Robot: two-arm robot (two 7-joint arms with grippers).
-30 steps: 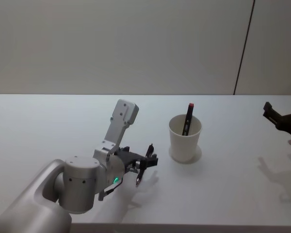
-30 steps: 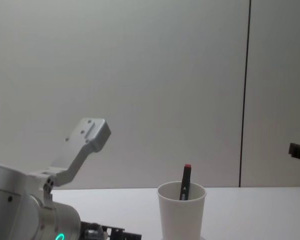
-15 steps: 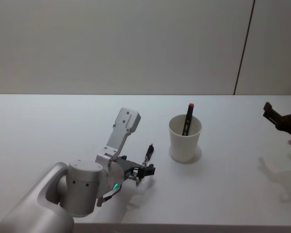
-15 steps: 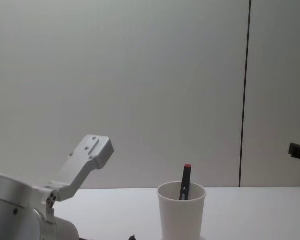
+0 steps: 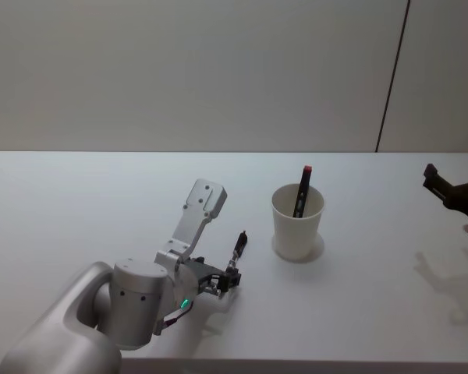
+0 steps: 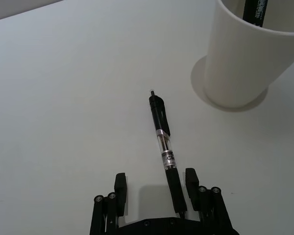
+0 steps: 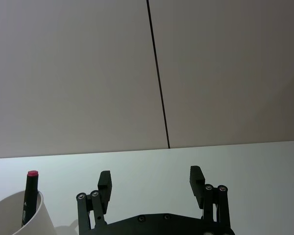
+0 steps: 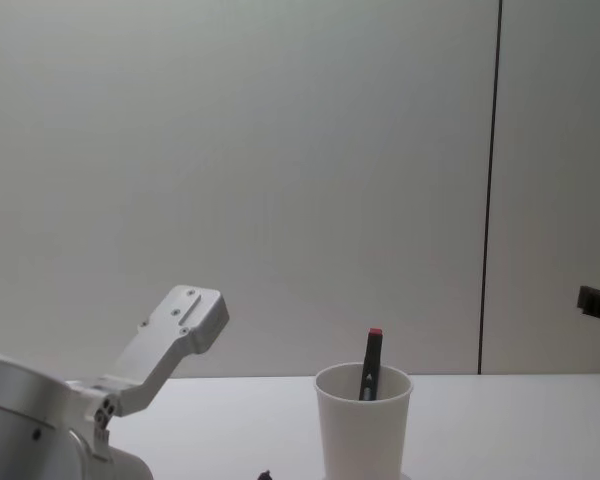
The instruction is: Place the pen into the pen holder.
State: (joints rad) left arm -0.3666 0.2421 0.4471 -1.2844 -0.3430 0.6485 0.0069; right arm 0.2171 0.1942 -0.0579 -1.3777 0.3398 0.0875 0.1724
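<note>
A black pen point(image 6: 162, 137) with a clear middle section lies flat on the white table point(image 5: 78, 210), its tip towards my left gripper. My left gripper point(image 6: 156, 183) is open low over the table, and the pen's writing end sits between its fingers, closer to one finger point(image 6: 191, 180). In the head view the left gripper point(image 5: 222, 282) sits at the pen's near end. The pen holder point(image 5: 298, 222), a white paper cup, stands upright to the right with a red-capped pen point(image 5: 303, 189) inside. My right gripper point(image 7: 151, 180) hangs open at the far right, away from both.
The cup point(image 8: 364, 425) and its red-capped pen point(image 8: 370, 358) show in the chest view, with my left arm's link point(image 8: 175, 330) rising at the left. A plain wall with a dark vertical seam point(image 5: 391, 78) stands behind the table.
My left gripper has come down towards the table and now sits low around the pen's writing end. The pen, the cup and the right arm have not moved.
</note>
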